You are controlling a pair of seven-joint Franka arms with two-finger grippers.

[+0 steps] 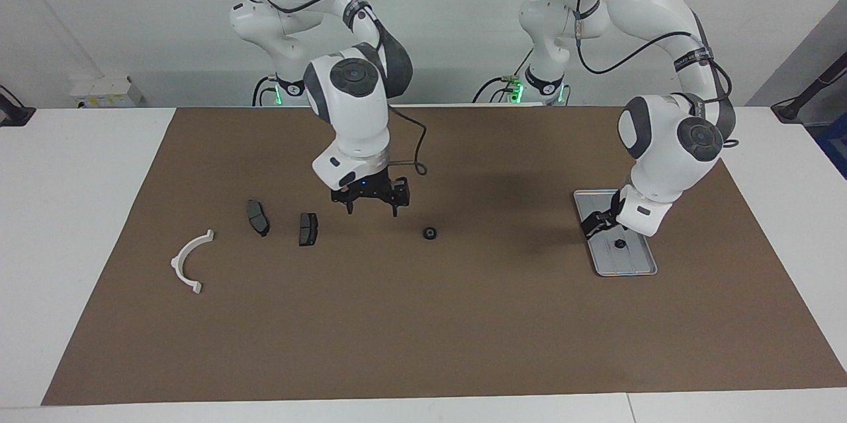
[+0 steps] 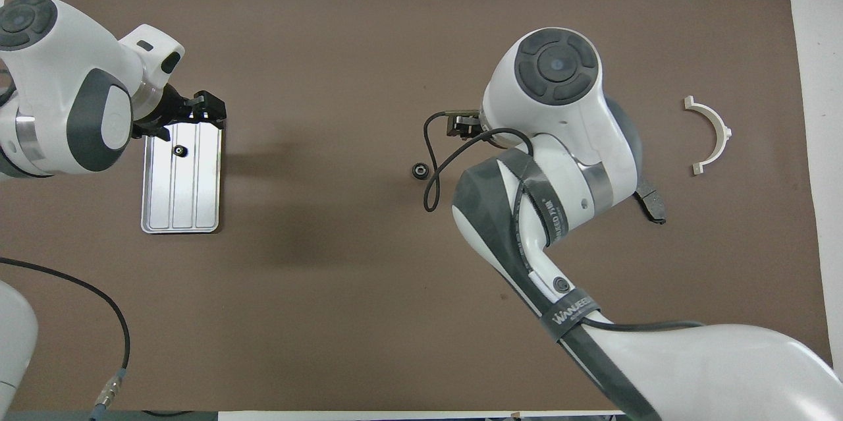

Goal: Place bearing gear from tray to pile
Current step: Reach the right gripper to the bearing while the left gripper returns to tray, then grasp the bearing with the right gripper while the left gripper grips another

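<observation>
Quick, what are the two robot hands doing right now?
Left gripper: open, holding nothing, over the tray.
Right gripper: open, holding nothing, over the mat.

This is a robotics lab. Two white arms (image 1: 344, 98) are mounted at the top of the frame on a white worktop (image 1: 86, 165) covered by a brown mat (image 1: 423, 330), before a bare white wall (image 1: 450, 26). Cables (image 1: 622, 59) and a socket strip (image 1: 106, 93) at upper left complete the test-bench look.

Overhead: right arm (image 2: 560, 164) hides one brake pad, part-covers other (image 2: 652, 205); both arms cropped.
</observation>
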